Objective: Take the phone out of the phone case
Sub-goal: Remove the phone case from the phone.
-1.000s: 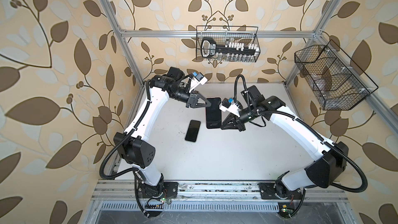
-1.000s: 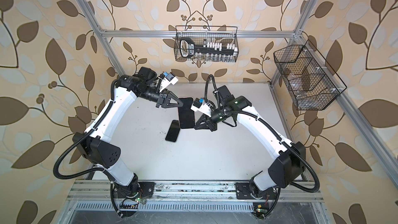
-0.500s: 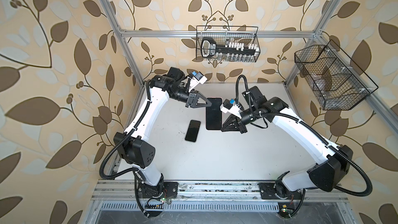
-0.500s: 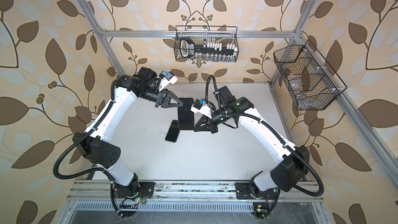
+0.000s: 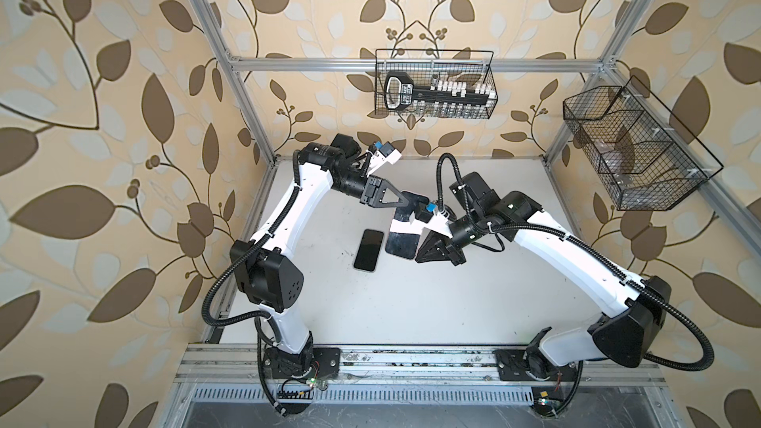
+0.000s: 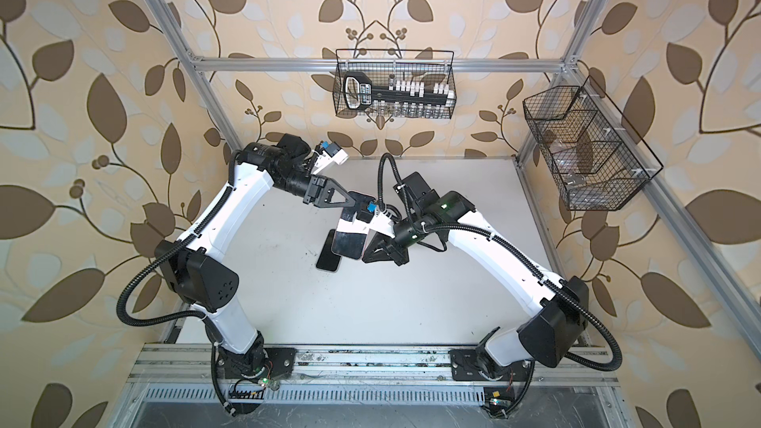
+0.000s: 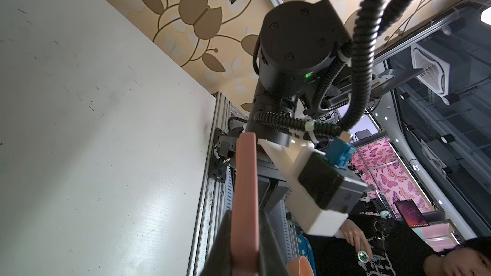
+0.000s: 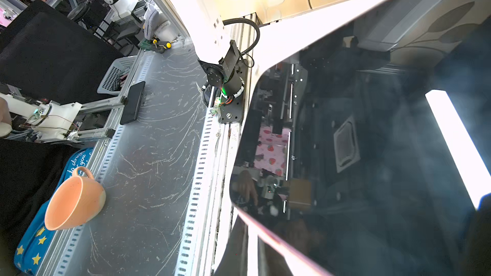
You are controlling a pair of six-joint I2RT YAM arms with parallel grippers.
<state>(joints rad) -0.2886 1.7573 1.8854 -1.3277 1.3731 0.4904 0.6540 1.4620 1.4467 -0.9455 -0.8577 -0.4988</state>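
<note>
Glossy black rectangular phone [image 5: 401,242] [image 6: 349,242], seated in a pink phone case [image 7: 245,181] whose rim shows as a narrow pink band along the screen's edge. The screen is dark and mirrors a ceiling light strip in the right wrist view. The cased phone is held in the air above the middle of the table, screen upward and tilted.

Left gripper [image 5: 407,202] [image 7: 245,212]: clenched on the pink phone case at its far end. Right gripper [image 5: 419,258] [image 6: 364,259]: clenched on the case's edge by the near corner.

A second flat black phone [image 5: 368,249] [image 6: 327,259] lies on the matt white tabletop [image 5: 453,302], just beside the held one. The tabletop bears small dark scuffs.

Enclosure: aluminium-profile frame [image 5: 412,63] and beige wallpaper with brown leaves [image 5: 123,117]. A black wire basket [image 5: 432,50] hangs on the back rail and holds a black tool and small white pieces. A second black wire basket [image 5: 659,183] hangs at the right wall. An orange ceramic cup [image 8: 71,200] stands upright on the grey bench outside the frame.
</note>
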